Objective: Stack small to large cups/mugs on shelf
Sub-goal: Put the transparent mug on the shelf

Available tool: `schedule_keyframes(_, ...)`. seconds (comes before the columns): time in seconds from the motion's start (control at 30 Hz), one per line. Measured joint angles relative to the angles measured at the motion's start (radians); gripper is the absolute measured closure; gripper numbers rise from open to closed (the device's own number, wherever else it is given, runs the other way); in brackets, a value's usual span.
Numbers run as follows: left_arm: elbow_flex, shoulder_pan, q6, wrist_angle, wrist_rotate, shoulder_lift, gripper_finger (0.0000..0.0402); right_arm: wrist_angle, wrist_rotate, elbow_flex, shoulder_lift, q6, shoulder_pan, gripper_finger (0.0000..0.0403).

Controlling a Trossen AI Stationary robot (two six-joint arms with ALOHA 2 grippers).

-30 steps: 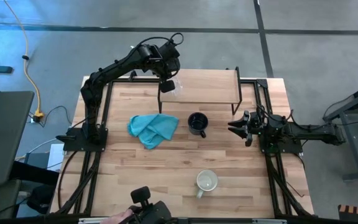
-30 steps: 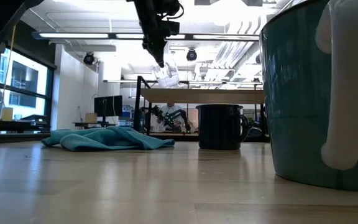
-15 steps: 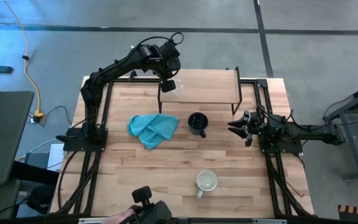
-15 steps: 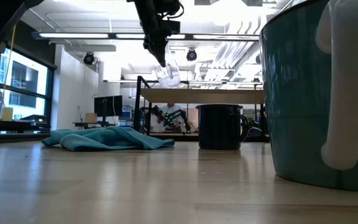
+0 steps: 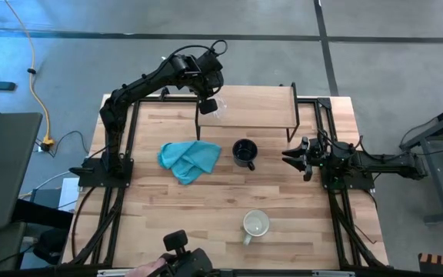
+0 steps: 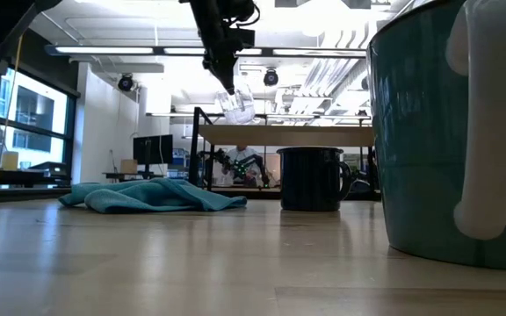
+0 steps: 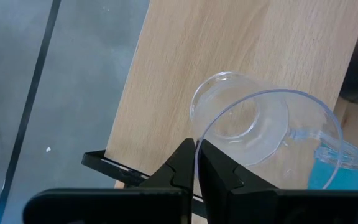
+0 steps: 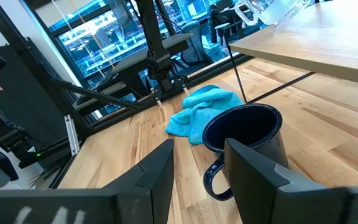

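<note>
My left gripper is shut on a small clear glass cup over the left end of the shelf, a light-wood board on thin black legs. The cup's handle points away from the fingers. A black mug stands upright on the table in front of the shelf. A pale mug stands nearer the front edge. My right gripper waits open and level at the table's right side, facing the black mug. My left gripper pinches the glass cup's rim between its two fingers, one finger inside the cup and one outside. The fingers slant steeply down from above. The cup hangs tilted below them, its base close over the shelf board; I cannot tell whether it touches.
A crumpled teal cloth lies on the table left of the black mug. The shelf board right of the cup is bare wood. Black frame rails run along the table's left and right sides.
</note>
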Motion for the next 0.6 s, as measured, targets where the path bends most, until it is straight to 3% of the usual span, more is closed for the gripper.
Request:
schedule_keyframes(0.37, 0.0, 0.0, 0.0, 0.0, -0.016, 0.0, 0.0304, 0.0, 0.0, 0.0, 0.0, 0.01, 0.0, 0.0269)
schedule_keyframes(0.6, 0.0, 0.0, 0.0, 0.002, -0.019, 0.0, 0.0296, -0.001, -0.004, 0.0, 0.0, 0.011, 0.0, 0.0269)
